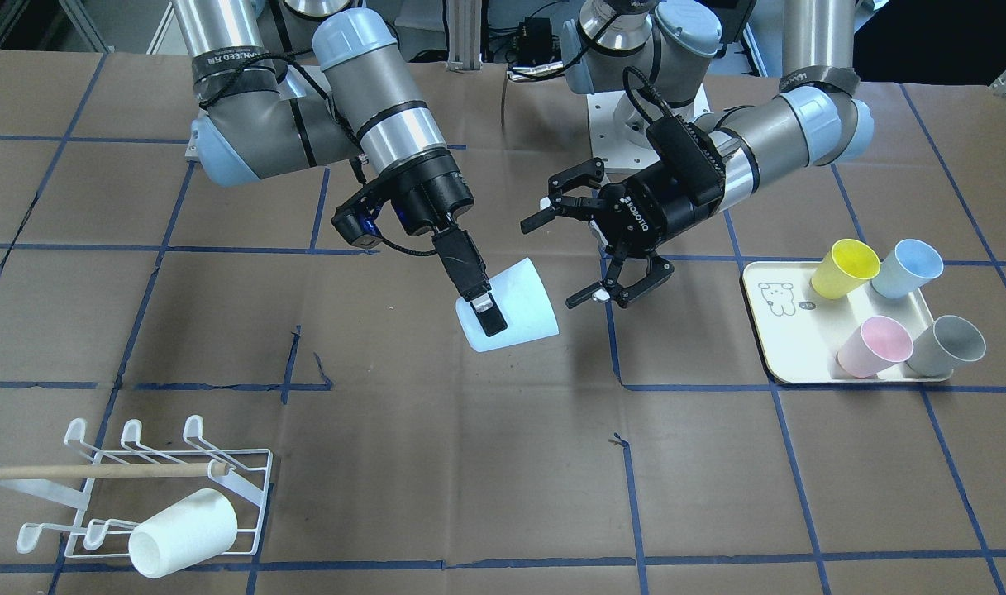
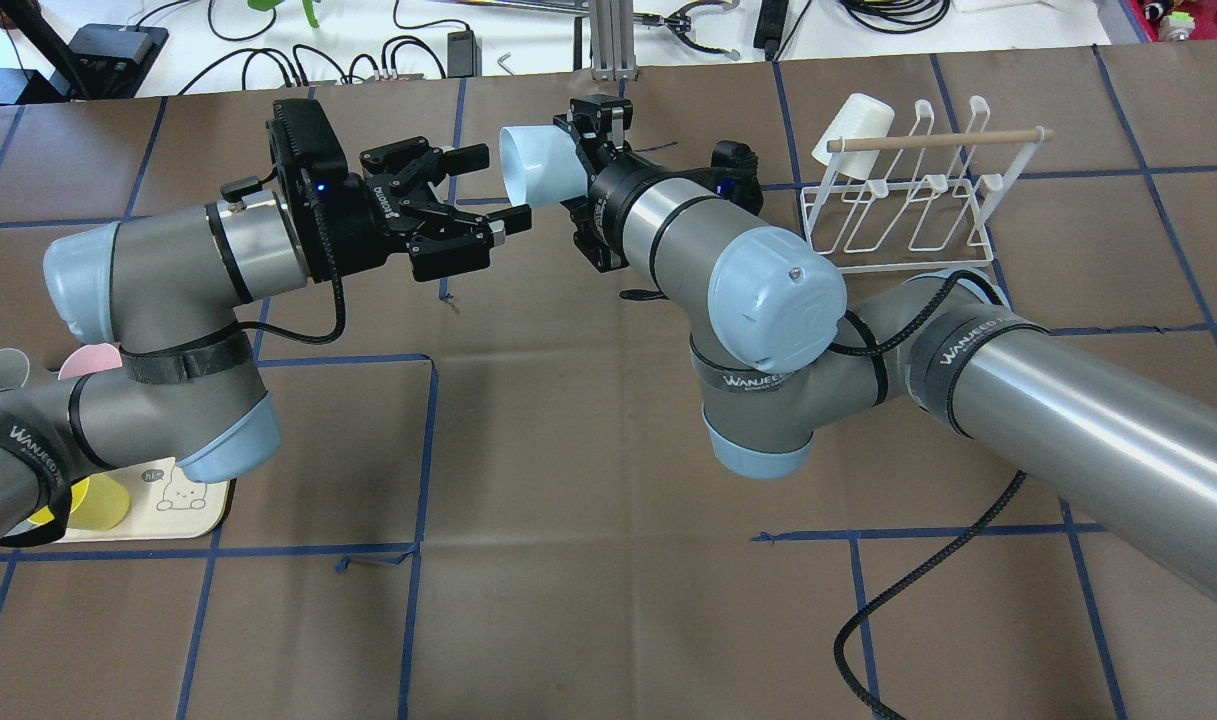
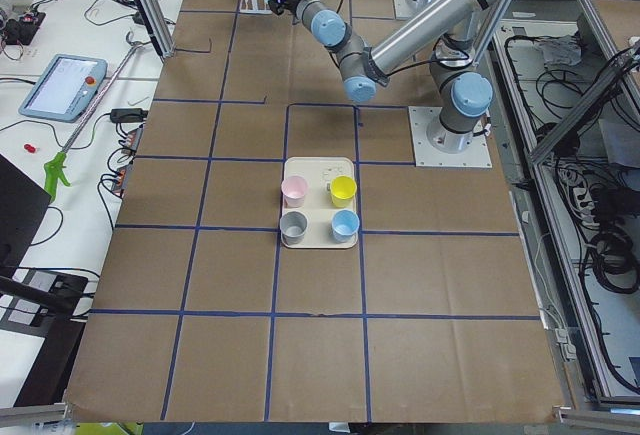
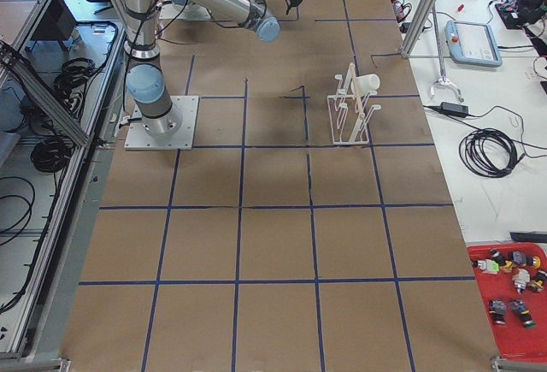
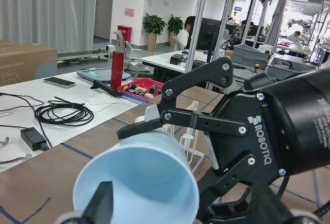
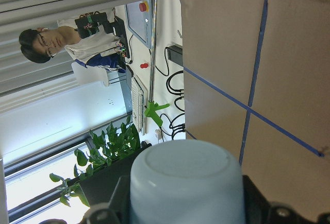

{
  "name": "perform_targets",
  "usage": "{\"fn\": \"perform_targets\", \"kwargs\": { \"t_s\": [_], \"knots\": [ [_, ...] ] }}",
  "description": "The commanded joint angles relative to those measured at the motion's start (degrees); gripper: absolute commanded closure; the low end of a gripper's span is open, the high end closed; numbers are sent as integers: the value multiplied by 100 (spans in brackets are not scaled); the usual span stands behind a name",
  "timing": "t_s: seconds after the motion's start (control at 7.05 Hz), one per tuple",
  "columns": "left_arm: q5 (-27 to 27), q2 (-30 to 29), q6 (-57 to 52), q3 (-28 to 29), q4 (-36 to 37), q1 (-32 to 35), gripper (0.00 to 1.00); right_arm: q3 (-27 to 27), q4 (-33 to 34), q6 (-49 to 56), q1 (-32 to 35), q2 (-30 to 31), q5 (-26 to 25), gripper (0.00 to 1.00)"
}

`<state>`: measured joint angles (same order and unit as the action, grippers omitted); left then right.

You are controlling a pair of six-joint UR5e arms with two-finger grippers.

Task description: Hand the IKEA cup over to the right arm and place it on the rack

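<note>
A pale blue IKEA cup [image 1: 515, 302] hangs in the air over the table's middle, lying on its side. My right gripper [image 1: 486, 314] is shut on it near its base, and the base shows in the right wrist view [image 6: 185, 183]. The cup's mouth [image 2: 516, 165] faces my left gripper [image 1: 554, 261], which is open, with its fingers [image 5: 154, 123] spread on either side of the rim and not closed on it. The white wire rack [image 1: 264, 479] with its wooden dowel [image 1: 97, 472] stands near the table's far edge, on my right side [image 2: 898, 240].
A white cup [image 1: 184, 531] lies on the rack's prongs [image 2: 853, 120]. A cream tray [image 1: 788, 330] on my left side holds yellow [image 1: 846, 268], blue [image 1: 908, 268], pink [image 1: 874, 347] and grey [image 1: 949, 345] cups. A black cable [image 2: 898, 600] trails under the right arm.
</note>
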<state>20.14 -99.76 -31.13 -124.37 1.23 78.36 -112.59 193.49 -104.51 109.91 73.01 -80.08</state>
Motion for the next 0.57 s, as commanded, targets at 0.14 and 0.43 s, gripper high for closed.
{"fn": "perform_targets", "kwargs": {
  "t_s": [0.14, 0.43],
  "knots": [
    [77, -9, 10, 44, -44, -462, 4, 18, -4, 707, -617, -6, 35, 81],
    [679, -184, 412, 394, -62, -445, 2, 35, -21, 2573, -1153, 46, -16, 85]
  ]
}}
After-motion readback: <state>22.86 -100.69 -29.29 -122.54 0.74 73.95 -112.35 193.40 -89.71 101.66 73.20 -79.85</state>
